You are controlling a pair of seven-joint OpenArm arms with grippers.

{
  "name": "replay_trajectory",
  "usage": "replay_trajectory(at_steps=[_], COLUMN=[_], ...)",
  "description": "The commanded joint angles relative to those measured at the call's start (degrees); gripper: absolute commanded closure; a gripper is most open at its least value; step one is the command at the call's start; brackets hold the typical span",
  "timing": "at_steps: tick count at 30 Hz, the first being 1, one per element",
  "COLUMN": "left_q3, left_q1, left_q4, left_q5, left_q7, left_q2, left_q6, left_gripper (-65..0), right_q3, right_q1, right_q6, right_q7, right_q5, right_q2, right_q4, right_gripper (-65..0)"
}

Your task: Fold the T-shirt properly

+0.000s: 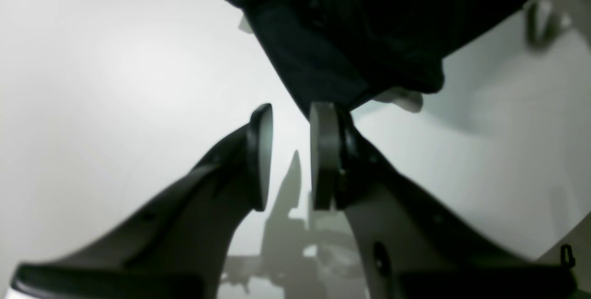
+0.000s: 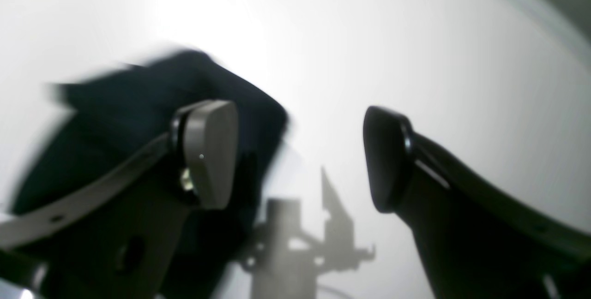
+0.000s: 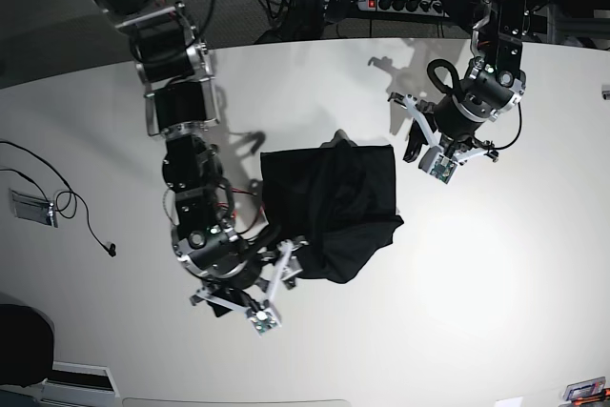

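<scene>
A T-shirt [image 3: 329,207] lies bunched on a table [image 3: 496,283], near the middle of the overhead view. The right gripper [image 3: 286,269] is just beside the shirt's near left corner. The left gripper [image 3: 412,145] sits just off the shirt's far right corner, apart from the cloth. A thin cable [image 3: 67,202] lies on the table well to the left. A power strip [image 3: 405,5] sits beyond the table's far edge.
</scene>
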Motion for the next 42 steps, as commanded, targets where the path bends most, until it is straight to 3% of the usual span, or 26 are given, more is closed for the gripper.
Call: replay_trajectory(at_steps=[1,6,13,24,30,33,37,42], left_q3=[-0.46,-0.46,-0.46,-0.54,-0.54,-0.54,-0.54,-0.54], left_q1=[-0.41,-0.50,-0.50,-0.41,-0.67,-0.67,-0.50,-0.59], left_q4=[1.23,1.23,1.23,1.23,1.23,1.23,1.23,1.23], left_q5=[-0.25,-0.33,-0.33,-0.33,-0.33,-0.33,-0.33,-0.33], left_q7=[-1.19,-1.19,-1.19,-1.19,-1.19,-1.19,-0.92,-0.84], left_q2=[-0.48,-0.56,-0.56,-0.74,-0.74,-0.83,-0.83,-0.83], left_q6=[0.06,0.06,0.06,0.06,0.06,0.06,0.06,0.06], left_gripper=[-14.5,-14.5,-14.5,-14.5,-14.5,-14.5,-14.5,-14.5], right_q3=[0.84,0.84,-1.62,-4.78,-9.62,-10.50,-16.39,-18.41], right_q1=[2.07,-0.21,-0.83,-1.27,-1.27,-1.27,-2.59,0.05], right_q6=[0.09,0.09,0.09,0.09,0.00,-3.08,-5.89,-6.07], right_q7=[2.46,4.83,16.00,7.56,11.25,14.42,16.97,17.05], right_q5=[0.85,0.85,0.67,0.67,0.67,0.85,1.11,11.66], right_q2=[0.74,1.71,-1.99,-8.05,-8.58,-9.20,-9.28,-9.45], right_q4=[0.39,-3.83,-21.68,-12.54,-18.60,-22.30,-26.08,-25.81], right_gripper=[-41.4,-41.4,-41.4,-41.3,-41.3,-41.3,-41.3,-41.3])
